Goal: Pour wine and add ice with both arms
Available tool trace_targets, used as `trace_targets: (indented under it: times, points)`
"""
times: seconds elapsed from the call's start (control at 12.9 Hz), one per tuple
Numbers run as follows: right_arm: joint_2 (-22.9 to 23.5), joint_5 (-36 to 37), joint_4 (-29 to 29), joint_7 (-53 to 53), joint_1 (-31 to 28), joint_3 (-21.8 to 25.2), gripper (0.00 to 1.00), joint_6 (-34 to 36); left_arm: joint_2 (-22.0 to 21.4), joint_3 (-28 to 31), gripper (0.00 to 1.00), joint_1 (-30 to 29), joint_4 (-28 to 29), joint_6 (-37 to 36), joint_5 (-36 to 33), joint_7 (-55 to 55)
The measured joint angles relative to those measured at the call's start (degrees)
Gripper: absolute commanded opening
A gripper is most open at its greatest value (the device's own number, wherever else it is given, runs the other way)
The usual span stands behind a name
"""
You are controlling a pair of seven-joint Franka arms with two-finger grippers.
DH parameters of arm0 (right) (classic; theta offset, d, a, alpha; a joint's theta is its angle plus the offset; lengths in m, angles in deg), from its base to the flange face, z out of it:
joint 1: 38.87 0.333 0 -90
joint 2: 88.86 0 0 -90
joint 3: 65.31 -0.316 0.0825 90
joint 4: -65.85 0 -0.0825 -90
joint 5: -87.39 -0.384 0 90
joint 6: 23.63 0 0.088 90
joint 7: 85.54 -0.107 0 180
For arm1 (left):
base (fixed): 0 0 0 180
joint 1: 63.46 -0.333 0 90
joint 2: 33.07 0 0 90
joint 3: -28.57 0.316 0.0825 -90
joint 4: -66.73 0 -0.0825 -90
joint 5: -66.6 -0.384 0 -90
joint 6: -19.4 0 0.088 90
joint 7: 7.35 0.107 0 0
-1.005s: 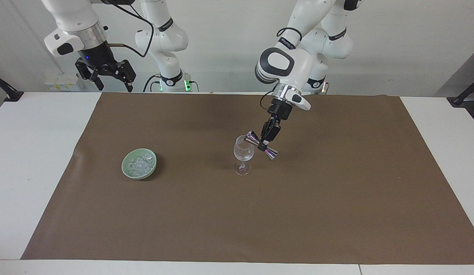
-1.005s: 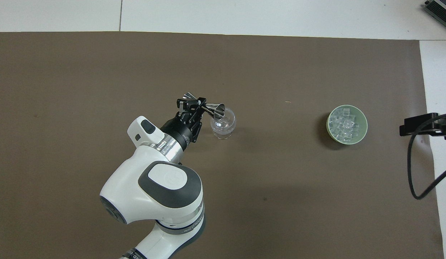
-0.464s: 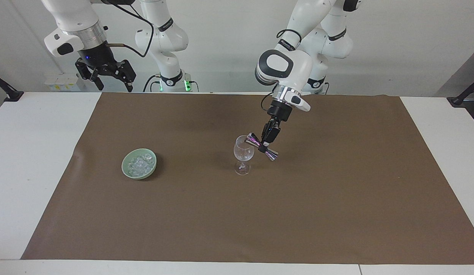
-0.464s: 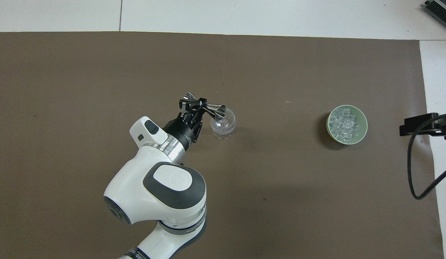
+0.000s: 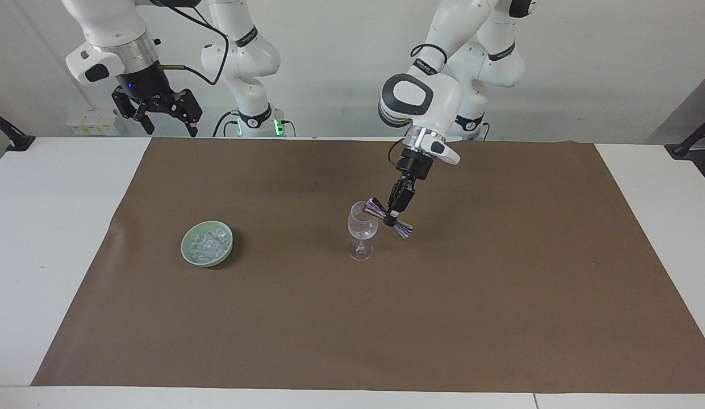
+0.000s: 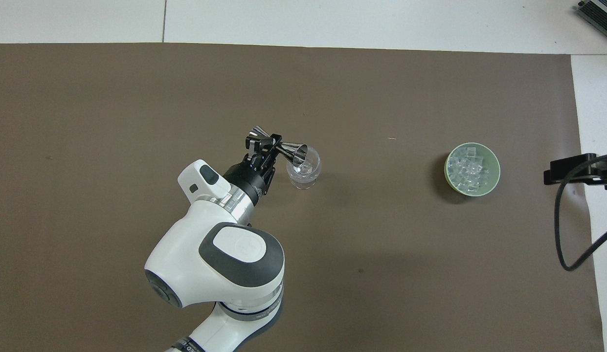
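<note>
Right gripper [image 5: 166,117] waited open, high above the table edge at its own end, out to the side of the bowl [image 5: 188,253]. Left gripper [image 5: 393,215] was clamped on the waist of a double-ended measuring cup [image 5: 389,218], long axis tilted, one mouth over the wine glass [image 5: 362,227] rim. Ice [image 5: 209,245] sat heaped in the bowl, well apart from the glass toward the right arm's end, so the right arm was closer. Overhead view showed the cup's mouth inside the rim line; facing view showed its tilt and height.
</note>
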Motion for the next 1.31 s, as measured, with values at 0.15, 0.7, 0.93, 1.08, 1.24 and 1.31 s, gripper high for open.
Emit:
trace_targets:
  times: [0.15, 0.7, 0.93, 1.08, 1.24, 1.31]
  points:
    - [0.0, 0.0, 0.0, 0.0, 0.0, 0.0, 1.00, 0.0, 0.0, 0.0, 0.00, 0.1, 0.0, 0.6, -0.2, 0.7]
    - [0.0, 0.0, 0.0, 0.0, 0.0, 0.0, 1.00, 0.0, 0.2, 0.0, 0.00, 0.6, -0.2, 2.2, -1.7, 1.7]
    - [0.0, 0.0, 0.0, 0.0, 0.0, 0.0, 1.00, 0.0, 0.5, 0.0, 0.00, 1.1, -0.5, 3.1, -2.5, 2.2]
    - [0.0, 0.0, 0.0, 0.0, 0.0, 0.0, 1.00, 0.0, 0.7, 0.0, 0.00, 1.2, -1.0, 3.4, -2.5, 3.3]
    - [0.0, 0.0, 0.0, 0.0, 0.0, 0.0, 1.00, 0.0, 0.8, 0.0, 0.00, 1.2, -1.4, 3.7, -2.6, 4.8]
    - [0.0, 0.0, 0.0, 0.0, 0.0, 0.0, 1.00, 0.0, 0.9, 0.0, 0.00, 1.2, -1.5, 3.8, -2.7, 5.6]
